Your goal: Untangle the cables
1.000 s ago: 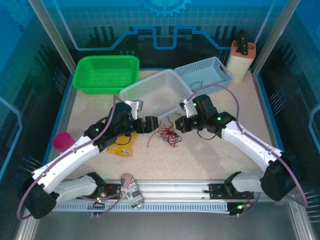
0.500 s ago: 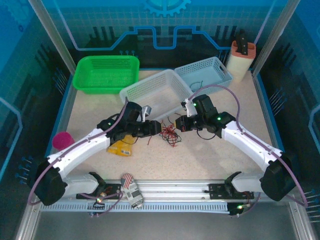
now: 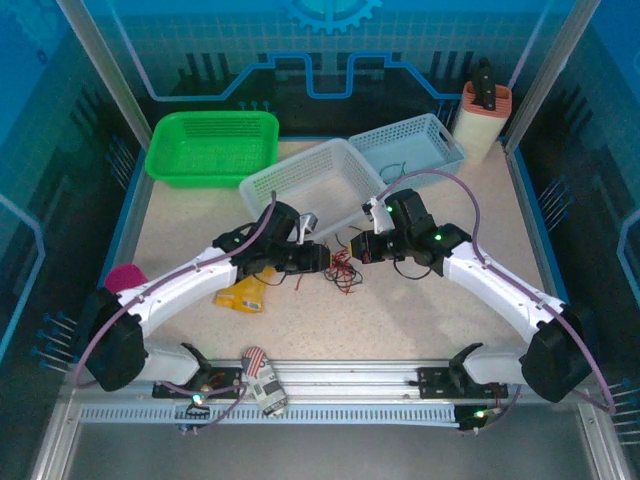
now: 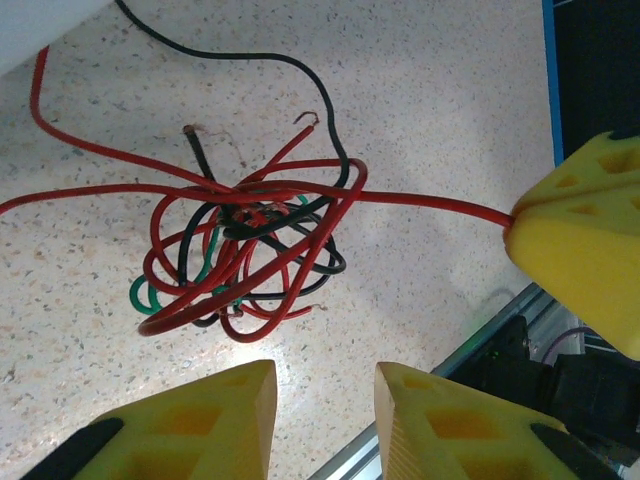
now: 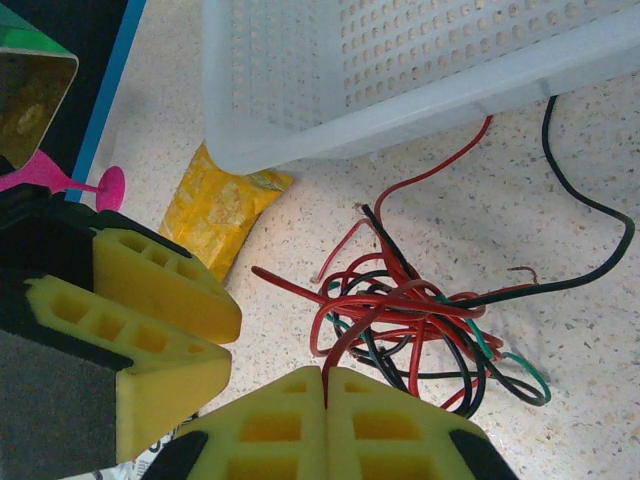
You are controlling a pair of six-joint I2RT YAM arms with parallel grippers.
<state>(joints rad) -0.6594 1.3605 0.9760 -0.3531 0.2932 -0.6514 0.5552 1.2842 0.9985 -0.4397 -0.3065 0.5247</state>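
**Desk:** Where do the cables (image 3: 342, 268) lie?

**Photographer:** They sit in a loose knot of red, black and green on the speckled table (image 3: 420, 310). The knot is just in front of the white basket (image 3: 310, 185), between the two grippers.

**Desk:** Which way do they run?

**Photographer:** One red cable (image 4: 430, 203) stretches straight out of the knot to the right gripper (image 5: 325, 400), whose jaws are pressed together on it. The red cable's other end and a black strand (image 5: 547, 125) trail away toward the foot of the basket.

**Desk:** And the arms?

**Photographer:** Both reach forward from the near edge and bend inward, so the grippers face each other at mid-table. The left gripper (image 4: 325, 410) hangs well above the table near the knot, its jaws apart with nothing between them. A yellow packet (image 3: 243, 295) lies on the table beside the left arm.
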